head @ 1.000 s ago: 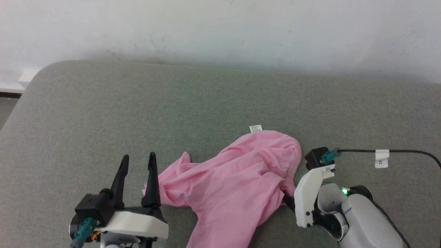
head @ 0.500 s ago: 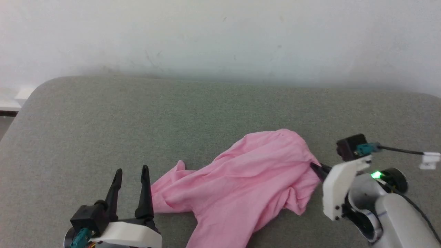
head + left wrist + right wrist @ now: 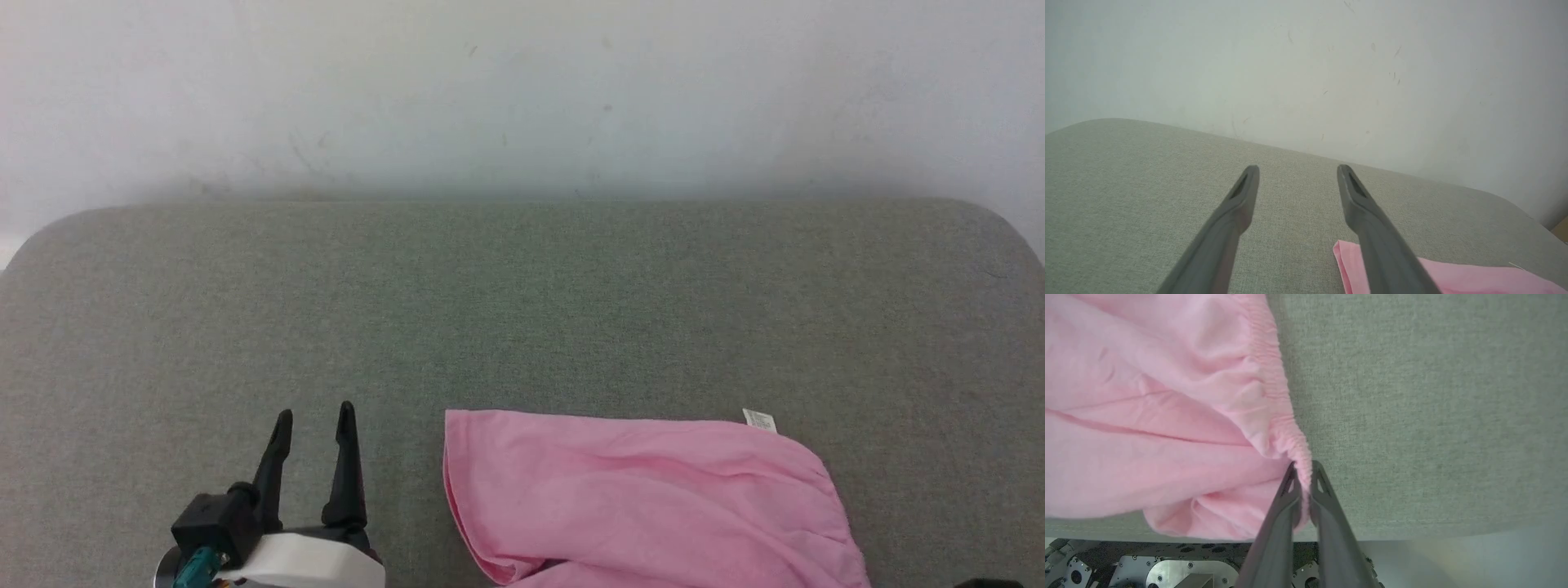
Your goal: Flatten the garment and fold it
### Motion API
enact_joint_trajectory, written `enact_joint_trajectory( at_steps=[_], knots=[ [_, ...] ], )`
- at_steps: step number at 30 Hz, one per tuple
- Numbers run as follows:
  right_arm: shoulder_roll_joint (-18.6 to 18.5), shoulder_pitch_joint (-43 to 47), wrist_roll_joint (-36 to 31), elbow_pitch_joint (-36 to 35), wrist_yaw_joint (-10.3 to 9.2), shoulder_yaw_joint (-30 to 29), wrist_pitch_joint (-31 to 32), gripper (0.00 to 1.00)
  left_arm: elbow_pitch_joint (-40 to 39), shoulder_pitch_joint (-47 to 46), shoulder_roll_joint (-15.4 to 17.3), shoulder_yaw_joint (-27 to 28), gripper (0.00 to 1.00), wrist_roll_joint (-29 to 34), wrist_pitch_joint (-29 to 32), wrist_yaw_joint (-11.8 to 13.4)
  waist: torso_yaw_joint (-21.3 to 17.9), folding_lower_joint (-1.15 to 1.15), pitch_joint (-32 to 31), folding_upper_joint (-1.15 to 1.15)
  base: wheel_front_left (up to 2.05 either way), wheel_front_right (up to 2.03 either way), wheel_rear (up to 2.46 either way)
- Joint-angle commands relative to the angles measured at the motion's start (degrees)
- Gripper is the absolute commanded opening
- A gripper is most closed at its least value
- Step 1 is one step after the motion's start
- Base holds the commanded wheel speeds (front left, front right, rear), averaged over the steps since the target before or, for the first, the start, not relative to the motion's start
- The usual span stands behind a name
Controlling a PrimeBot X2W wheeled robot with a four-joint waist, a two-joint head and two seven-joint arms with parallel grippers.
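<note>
From the head, we see the garment spread on the near right of the grey surface, our left gripper wide open and empty beside it. Left wrist: parted fingers, pink corner adjacent. Right wrist: our right gripper pinches the garment's gathered edge.
</note>
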Motion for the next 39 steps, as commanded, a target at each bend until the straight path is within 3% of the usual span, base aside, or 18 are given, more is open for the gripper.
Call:
enact_joint_trajectory(
  at_steps=[1,2,4,10,17,22,25,31,39],
  knots=[
    [0.4,0.0,0.6,0.4,-0.04,0.2,-1.1,0.95,0.5,0.5,0.0,0.2,1.0,0.6,-0.3,-0.3,-0.2,0.0,0.0,0.0,0.0,0.0,0.0],
    [0.5,-0.3,1.4,0.4,-0.04,0.0,-3.0,1.0,0.6,0.5,0.0,0.3,1.0,0.6,-0.3,-0.3,-0.4,0.0,0.0,0.0,0.0,0.0,0.0],
    [0.6,-0.8,1.4,0.2,-0.04,-0.2,-5.3,1.0,0.8,0.6,0.1,0.3,1.0,0.7,-0.2,-0.2,-0.5,0.0,0.1,0.0,0.0,0.0,0.0],
    [0.7,-5.9,3.2,-0.8,-0.04,-2.1,-22.7,1.0,1.6,0.7,0.8,0.6,1.0,1.0,0.3,0.7,-1.1,0.0,-0.3,0.0,0.0,0.0,0.0],
    [0.7,-9.8,-0.2,-3.6,-0.04,2.9,-33.4,1.0,2.0,-0.7,2.3,-0.2,1.0,1.6,5.0,1.3,-1.4,0.0,-0.4,0.0,0.0,0.0,0.0],
    [0.7,-11.5,-2.0,-5.6,-0.04,7.1,-35.6,1.0,3.6,-4.4,3.4,-2.3,1.0,1.3,12.0,-0.1,-1.9,0.0,0.7,0.0,0.0,0.0,0.0],
    [0.7,-12.3,-2.3,-6.6,-0.04,8.3,-35.7,1.0,5.8,-8.5,3.8,-4.4,1.0,0.6,17.6,-2.3,-1.9,0.0,2.4,0.0,0.0,0.0,0.0],
    [0.7,-14.3,-3.1,-7.6,-0.04,10.0,-34.8,1.0,14.5,-19.1,4.9,-8.8,1.0,-0.4,29.8,-6.7,-2.8,0.0,6.1,0.0,0.0,0.0,0.0],
    [0.7,-16.0,-2.6,-5.8,-0.04,11.3,-34.8,1.0,25.7,-26.7,6.0,-15.4,1.0,-1.9,44.1,-9.4,-4.4,0.0,8.0,0.0,0.0,0.0,0.0]
  ],
)
